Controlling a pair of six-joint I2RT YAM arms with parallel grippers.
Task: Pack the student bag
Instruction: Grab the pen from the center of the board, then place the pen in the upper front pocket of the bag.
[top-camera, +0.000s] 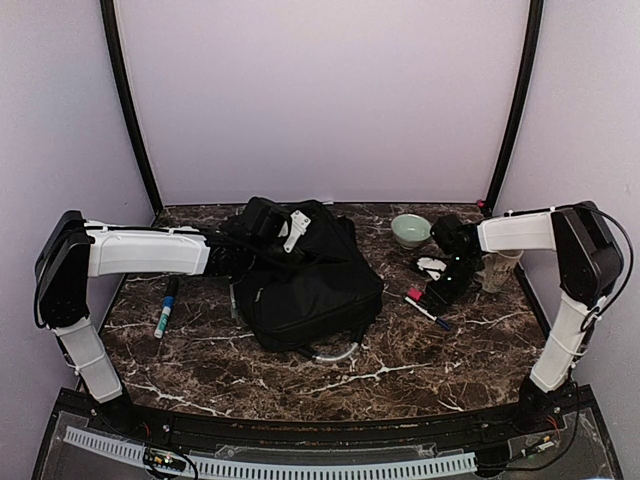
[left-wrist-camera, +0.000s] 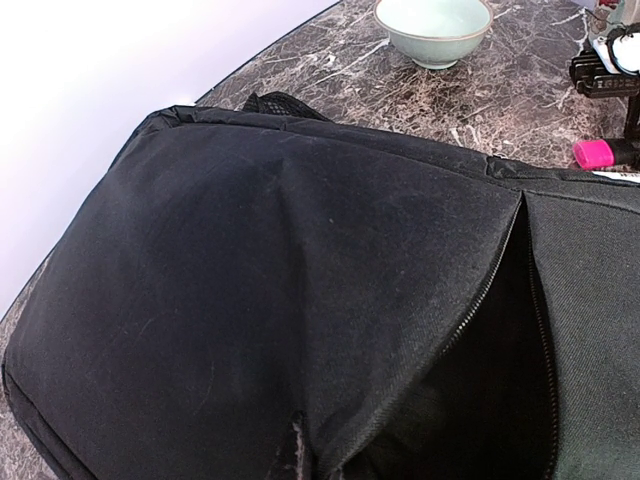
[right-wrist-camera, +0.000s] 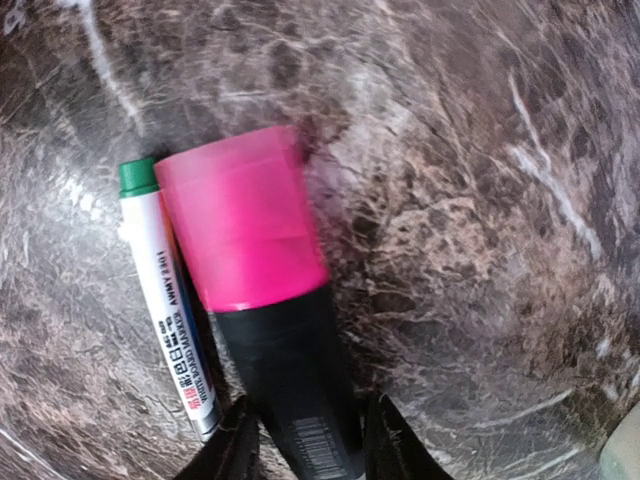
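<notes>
On the marble table (right-wrist-camera: 480, 200), right tool (right-wrist-camera: 303, 440) grips pink highlighter (right-wrist-camera: 265, 290).

We see a small robot test booth, not a home. Plain pale purple walls (top-camera: 320, 100) close in three sides, with black poles (top-camera: 128, 110) in the corners. A dark marble table (top-camera: 300, 375) fills the floor of it. Two robot arms (top-camera: 140, 250) are bolted at the near edge, and cables (top-camera: 160, 462) run along the front.
</notes>
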